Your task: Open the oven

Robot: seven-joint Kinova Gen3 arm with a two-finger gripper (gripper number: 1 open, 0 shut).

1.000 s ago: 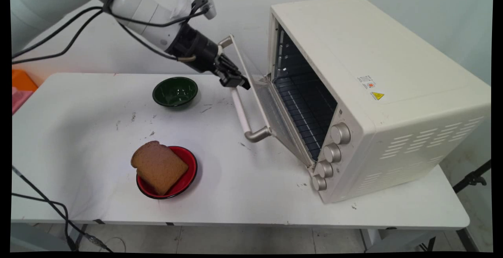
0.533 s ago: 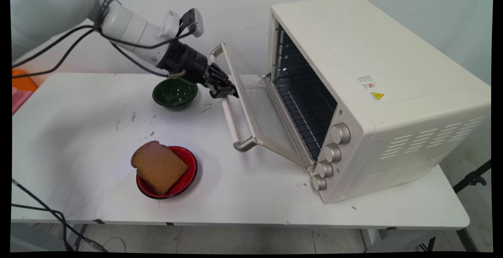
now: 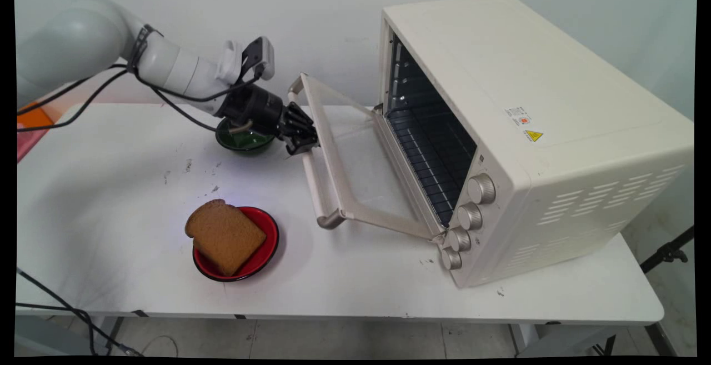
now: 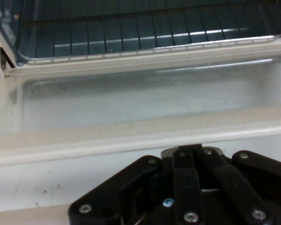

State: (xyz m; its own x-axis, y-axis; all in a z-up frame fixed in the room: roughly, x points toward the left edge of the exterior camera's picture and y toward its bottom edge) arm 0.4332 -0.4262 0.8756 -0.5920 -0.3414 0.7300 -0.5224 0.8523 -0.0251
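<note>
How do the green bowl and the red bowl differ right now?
The green bowl is empty, while the red bowl holds a bread slice. The green bowl sits farther back, partly behind the gripper; the red bowl stands unobstructed near the table's front edge. Both are round and glossy.

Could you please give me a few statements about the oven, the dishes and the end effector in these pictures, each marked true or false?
1. The oven door is open, tilted down toward the table. True.
2. The end effector is closed on the door's handle. True: in the hand view its fingers meet at the bar.
3. The slice of bread lies in the green bowl. False: it rests on the red dish; the green bowl sits farther back, partly behind the arm.
4. A tray of food sits on the oven rack. False: the rack looks bare.
5. The oven's knobs are on its top face. False: they run down the front, beside the opening.
</note>
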